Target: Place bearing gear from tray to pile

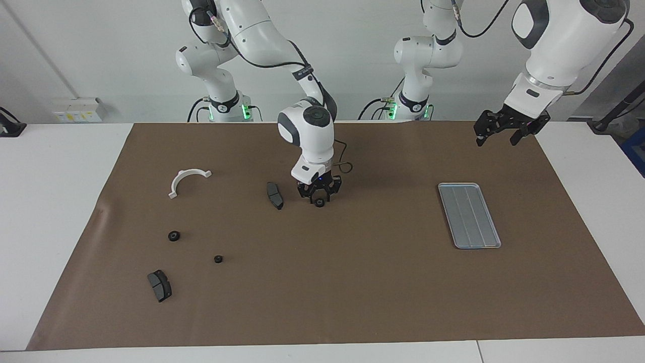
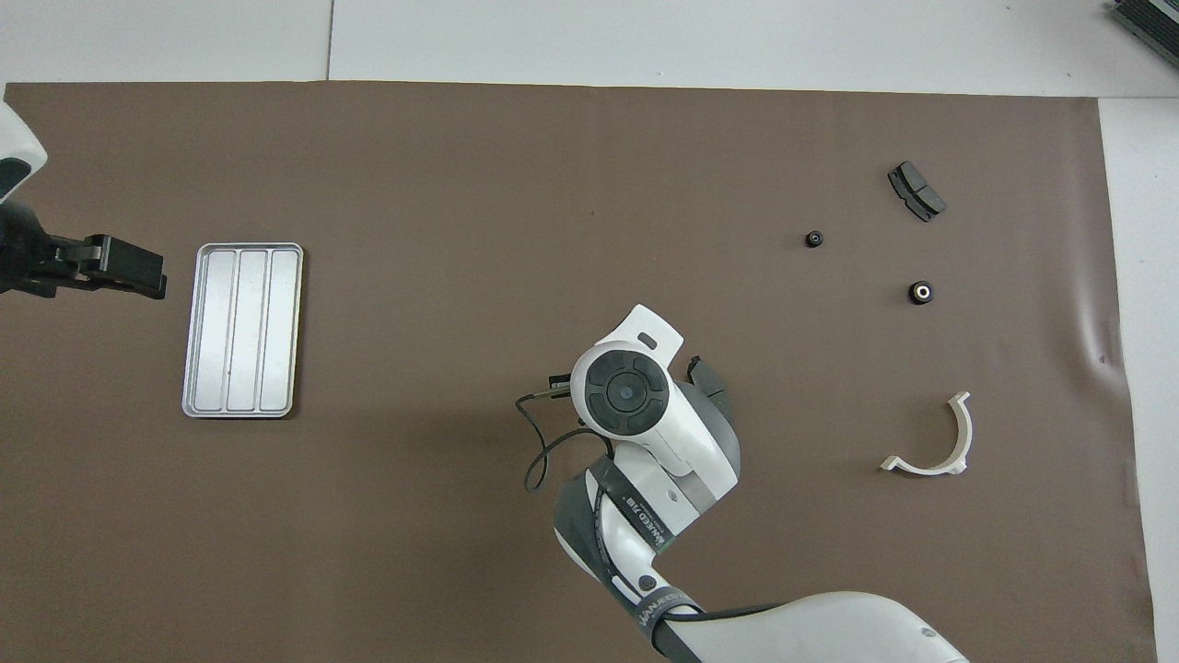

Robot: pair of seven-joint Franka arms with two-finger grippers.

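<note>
The silver tray [image 1: 468,215] lies bare toward the left arm's end, and it also shows in the overhead view [image 2: 242,330]. My right gripper [image 1: 319,197] is low over the mat's middle, fingers spread, with a small black bearing gear [image 1: 319,202] on the mat between its tips. A dark brake pad [image 1: 274,195] lies just beside it. The pile's white half-ring bracket [image 1: 187,180] and second brake pad [image 1: 159,285] lie toward the right arm's end. My left gripper [image 1: 506,133] is open, empty and raised over the mat beside the tray. The right hand hides the gear in the overhead view.
Two more black bearing gears [image 1: 174,236] [image 1: 218,259] lie between the bracket and the farther brake pad. A brown mat [image 1: 352,302] covers the white table. The right arm's cable loops near its wrist.
</note>
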